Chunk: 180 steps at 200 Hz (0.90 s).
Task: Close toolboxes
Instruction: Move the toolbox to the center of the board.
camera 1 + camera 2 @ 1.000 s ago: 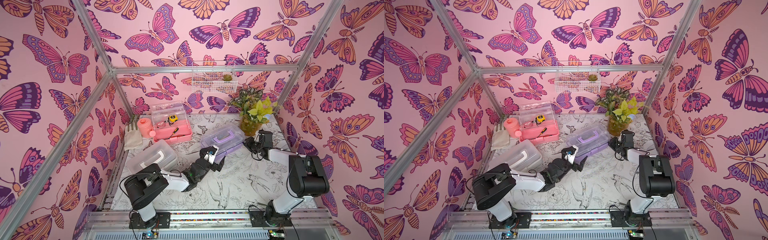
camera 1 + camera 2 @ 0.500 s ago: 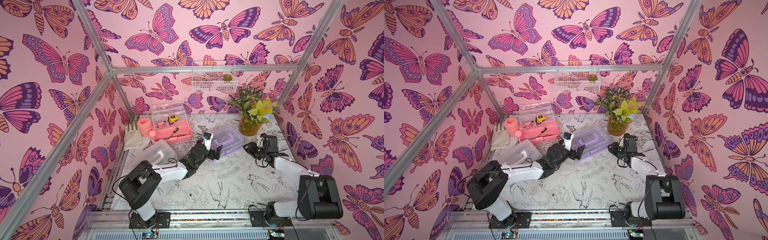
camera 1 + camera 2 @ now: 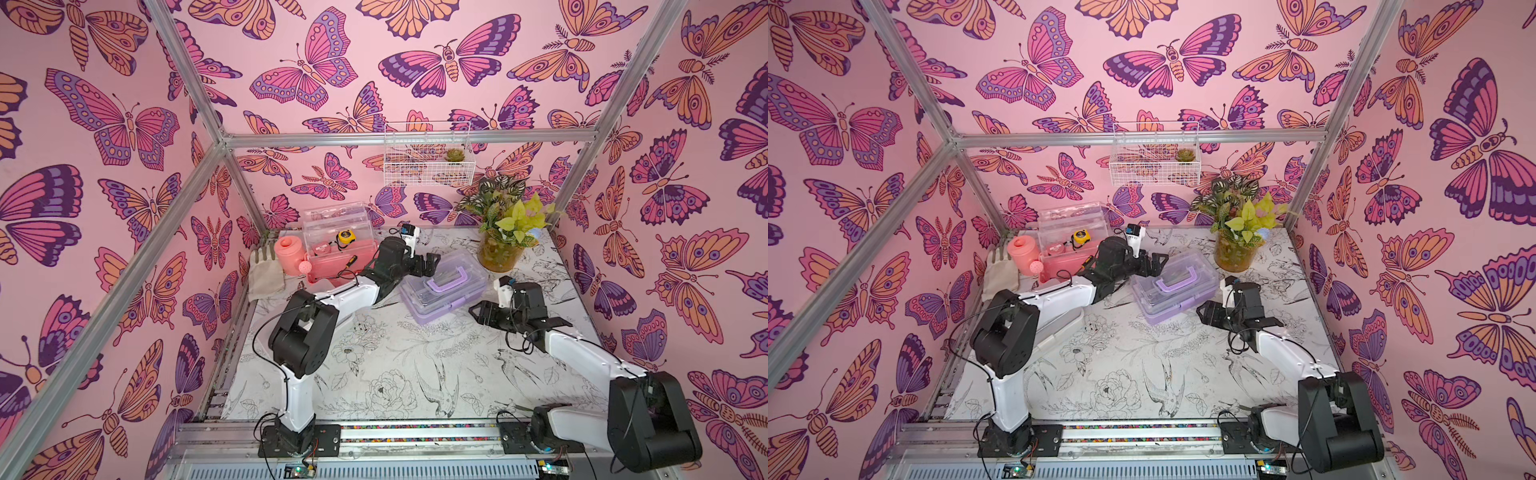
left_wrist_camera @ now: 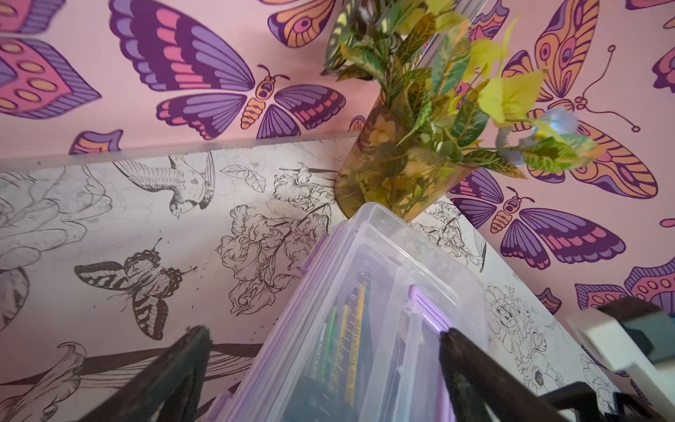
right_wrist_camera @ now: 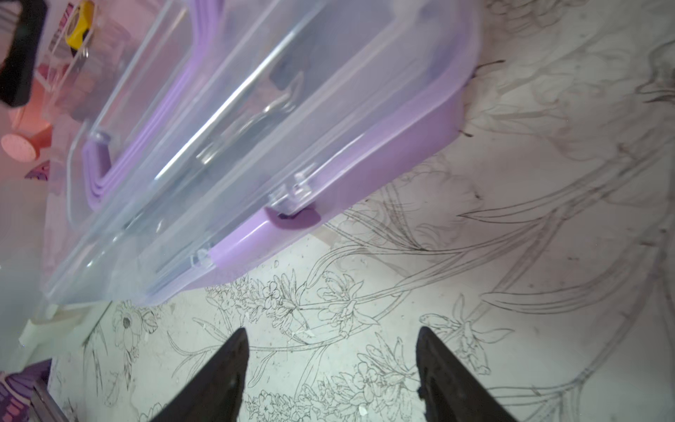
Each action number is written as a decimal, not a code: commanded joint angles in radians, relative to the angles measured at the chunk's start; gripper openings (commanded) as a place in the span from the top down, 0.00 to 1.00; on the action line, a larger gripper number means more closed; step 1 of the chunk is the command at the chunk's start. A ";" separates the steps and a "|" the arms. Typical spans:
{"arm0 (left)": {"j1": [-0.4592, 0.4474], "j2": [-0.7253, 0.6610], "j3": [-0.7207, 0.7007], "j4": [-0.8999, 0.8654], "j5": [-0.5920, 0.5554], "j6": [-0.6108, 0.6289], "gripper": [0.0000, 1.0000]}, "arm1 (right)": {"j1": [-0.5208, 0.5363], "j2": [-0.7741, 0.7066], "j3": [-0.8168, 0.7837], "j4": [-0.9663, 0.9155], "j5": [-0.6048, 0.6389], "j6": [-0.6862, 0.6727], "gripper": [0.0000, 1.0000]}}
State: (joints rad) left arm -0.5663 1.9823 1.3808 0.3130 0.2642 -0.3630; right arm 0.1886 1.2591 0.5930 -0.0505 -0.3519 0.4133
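While purple toolbox [image 3: 444,291] lies lid-down mid table [image 3: 415,374], pink toolbox [image 3: 332,266] at back left stands lid upright, unshut. Left hand [image 3: 430,264] spread wide, empty, at purple toolbox's far end. Pink toolbox just behind it, long axis roughly along back wall; left arm nearer. Right hand [image 3: 482,311] parted, empty, facing purple toolbox's latch side.

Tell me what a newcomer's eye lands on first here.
The pink butterfly wallpaper covering every wall dominates. On the sketch-printed table, the purple toolbox sits in the middle with its lid down, while the pink toolbox at the back, on the robot's left, stands with its clear lid raised. A leafy plant fills the back corner on the robot's right.
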 commanded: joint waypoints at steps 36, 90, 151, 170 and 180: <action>0.041 0.146 0.171 -0.170 0.249 -0.048 0.00 | 0.128 0.121 0.000 0.218 0.077 -0.226 0.25; 0.060 0.234 0.267 -0.229 0.331 -0.060 0.00 | 0.161 0.224 -0.001 0.384 0.098 -0.337 0.25; 0.067 0.289 0.332 -0.246 0.395 -0.059 0.01 | 0.166 0.304 0.043 0.405 0.137 -0.350 0.24; 0.072 0.305 0.336 -0.246 0.412 -0.067 0.03 | 0.186 0.306 0.050 0.415 0.172 -0.369 0.25; 0.075 0.314 0.337 -0.246 0.422 -0.072 0.05 | 0.202 0.306 0.056 0.414 0.191 -0.383 0.29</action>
State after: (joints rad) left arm -0.5022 2.2482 1.7050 0.0963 0.6361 -0.4278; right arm 0.3584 1.5635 0.6083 0.3328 -0.2150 0.0734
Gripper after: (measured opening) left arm 0.968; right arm 0.739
